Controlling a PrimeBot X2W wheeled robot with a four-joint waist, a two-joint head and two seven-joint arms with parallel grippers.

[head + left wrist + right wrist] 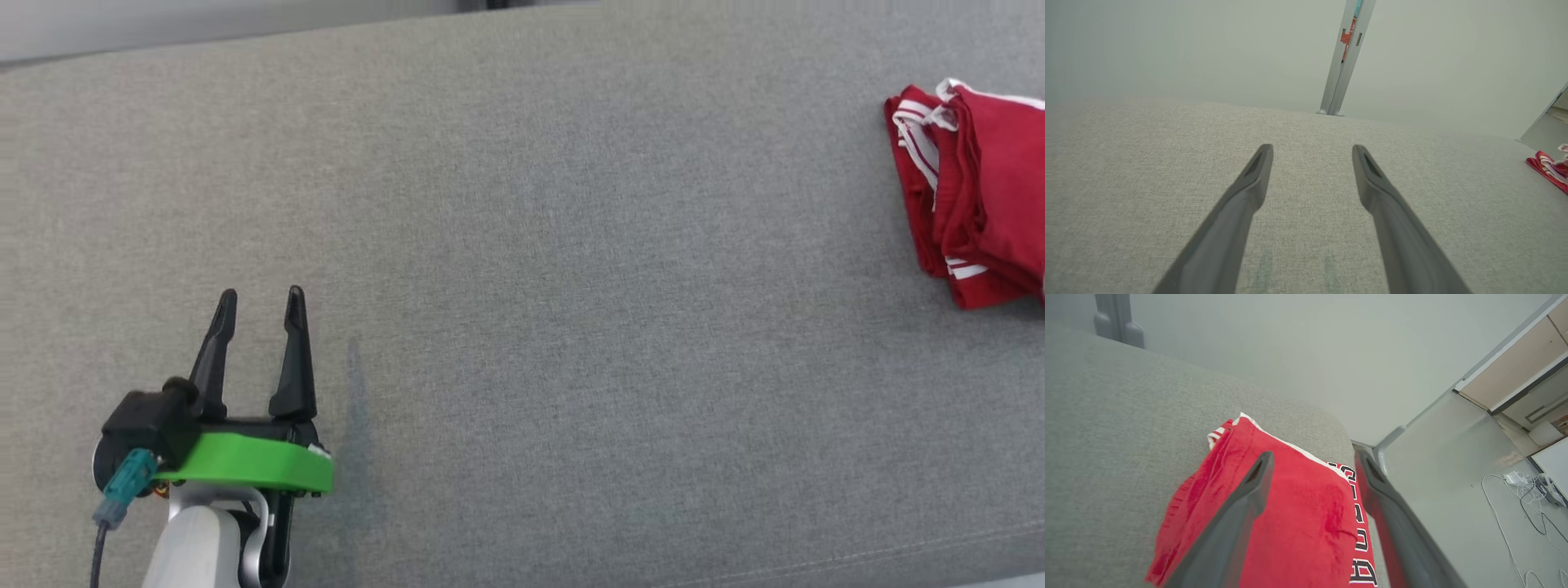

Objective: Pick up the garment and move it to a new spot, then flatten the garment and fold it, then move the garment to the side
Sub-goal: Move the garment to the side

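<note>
My right pincer hangs with its fingers apart and gripping nothing, just over the folded red jersey. The jersey lies at the right end of the grey upholstered surface. My left pincer, also spread and empty, hovers well apart from it.

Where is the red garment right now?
The garment lies folded at the head view's far right, on the grey fabric surface, beneath the right gripper's open fingers, far from the left gripper.
</note>
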